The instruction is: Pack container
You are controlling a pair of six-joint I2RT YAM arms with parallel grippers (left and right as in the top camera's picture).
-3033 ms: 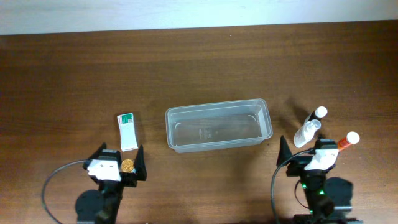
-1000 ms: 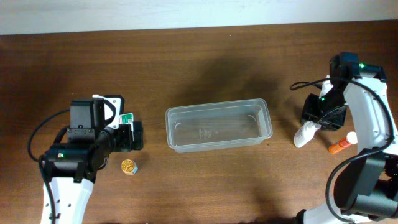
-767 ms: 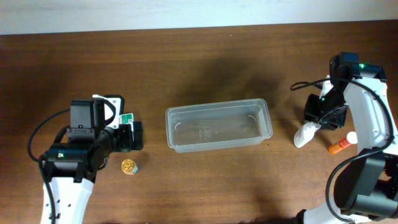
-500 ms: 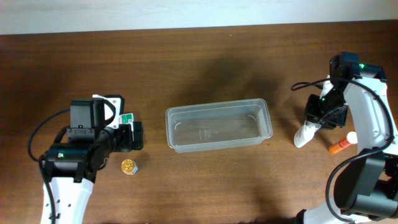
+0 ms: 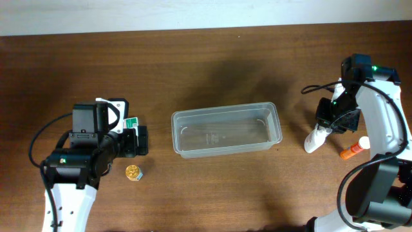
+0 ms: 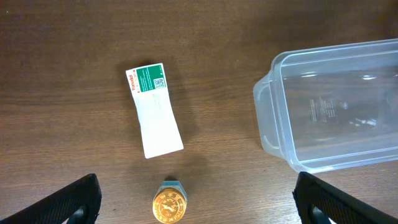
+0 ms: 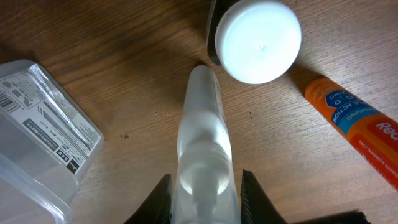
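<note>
The left gripper [image 6: 196,194] hangs released above the wooden table [image 5: 212,71], its two dark fingertips [image 6: 78,196] spread wide apart with nothing between them. Ahead of it and a little to its left lies a flat white packet [image 6: 154,110] with a green label at its far end. Just beneath the open jaws, nearer the left fingertip, stands a small jar with a gold lid [image 6: 170,205], near the packet but apart from it.

To the right of this gripper, well clear of packet and jar, sits the container [image 5: 225,131], a clear shallow tub with rounded corners, long side running left to right. It lies between the two arms and looks bare inside apart from embossed print on its floor.

The right gripper [image 5: 335,120] is down low beyond the container's right end. A clear spray bottle [image 7: 202,143] stands upright on the table, its top between the gripper's fingers [image 7: 160,199], which sit tight against both sides of the bottle. I cannot tell whether they press on it. Ahead and slightly right of the gripper is a white round cap [image 7: 258,40], seen from above, close to the bottle. Further right an orange tube [image 7: 354,124] stands upright. The container's corner [image 7: 37,137] shows at this gripper's left.
</note>
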